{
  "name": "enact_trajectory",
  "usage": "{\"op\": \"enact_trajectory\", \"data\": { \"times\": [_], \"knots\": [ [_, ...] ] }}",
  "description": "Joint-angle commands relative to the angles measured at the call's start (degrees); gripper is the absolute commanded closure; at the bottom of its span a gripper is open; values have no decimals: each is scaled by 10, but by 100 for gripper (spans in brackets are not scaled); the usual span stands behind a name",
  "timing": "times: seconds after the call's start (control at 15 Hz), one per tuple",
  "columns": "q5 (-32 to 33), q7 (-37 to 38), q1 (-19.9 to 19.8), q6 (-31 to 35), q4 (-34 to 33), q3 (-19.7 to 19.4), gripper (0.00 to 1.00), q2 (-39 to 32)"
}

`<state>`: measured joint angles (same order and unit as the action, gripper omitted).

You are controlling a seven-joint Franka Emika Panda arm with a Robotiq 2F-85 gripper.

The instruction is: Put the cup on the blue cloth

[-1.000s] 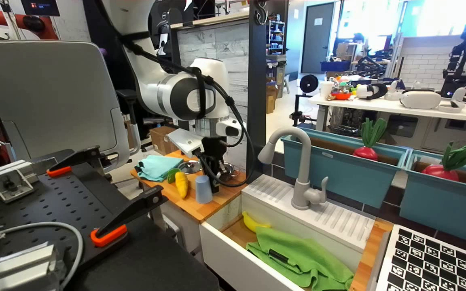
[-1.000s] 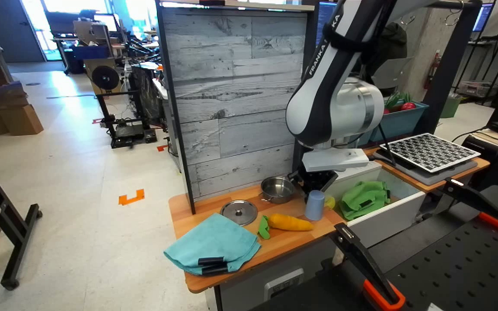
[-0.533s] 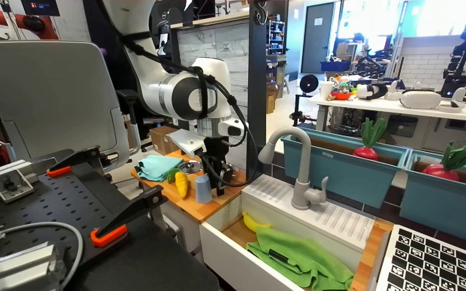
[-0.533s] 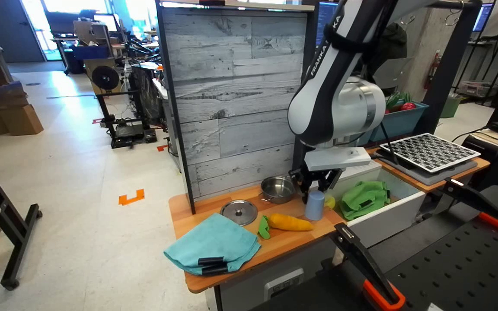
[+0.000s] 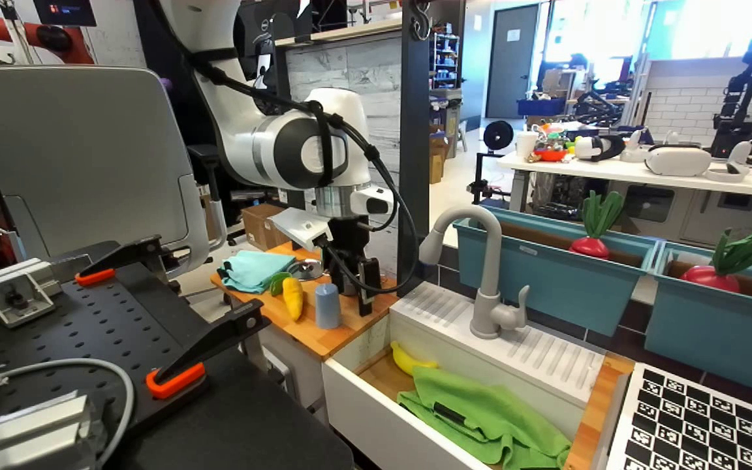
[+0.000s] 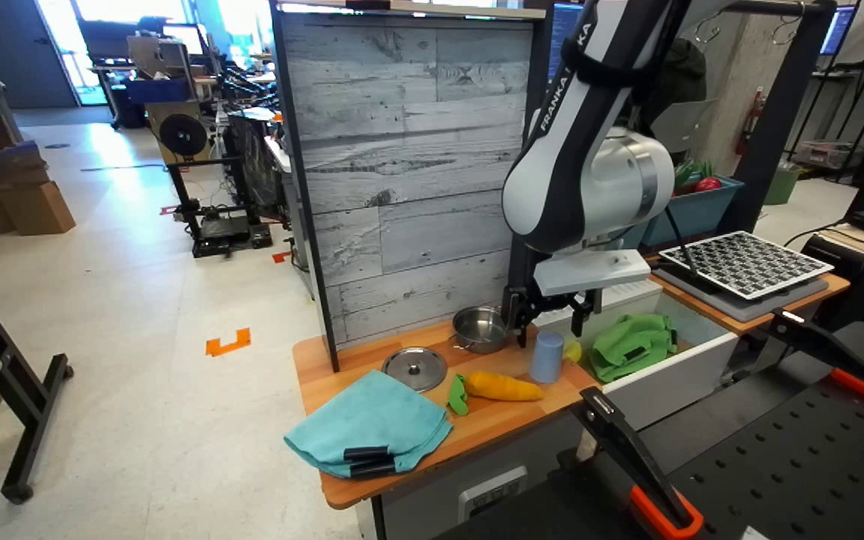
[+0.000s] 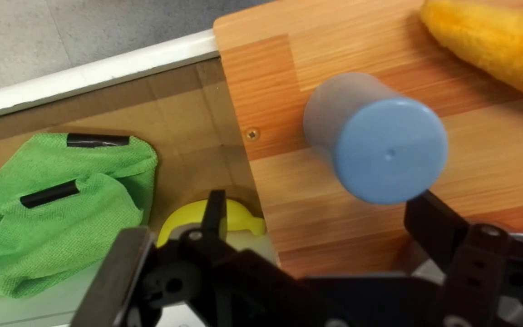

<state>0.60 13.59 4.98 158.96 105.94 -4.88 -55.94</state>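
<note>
Facing an upturned, tapered light-blue plastic cup point(image 7: 379, 141) just beside my wide-spread pincer point(image 7: 323, 204), I should align, straddle it evenly, then squeeze gently.

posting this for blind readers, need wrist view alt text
An upside-down blue cup stands on a wooden counter near the open end effector. Part of a yellow-orange carrot shows at upper right; at left, a green cloth and yellow banana lie in the sink.
</note>
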Motion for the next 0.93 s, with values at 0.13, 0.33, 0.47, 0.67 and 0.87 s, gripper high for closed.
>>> {"op": "enact_trajectory", "data": {
  "times": [0.13,0.33,0.47,0.67,0.87],
  "knots": [
    [8,5,52,42,73,-31,0,48],
    [9,4,68,53,95,-42,0,60],
    [10,2,72,54,105,-45,0,65],
    [11,-4,70,52,114,-45,0,69],
    [13,-6,71,50,115,-47,35,68]
  ]
}}
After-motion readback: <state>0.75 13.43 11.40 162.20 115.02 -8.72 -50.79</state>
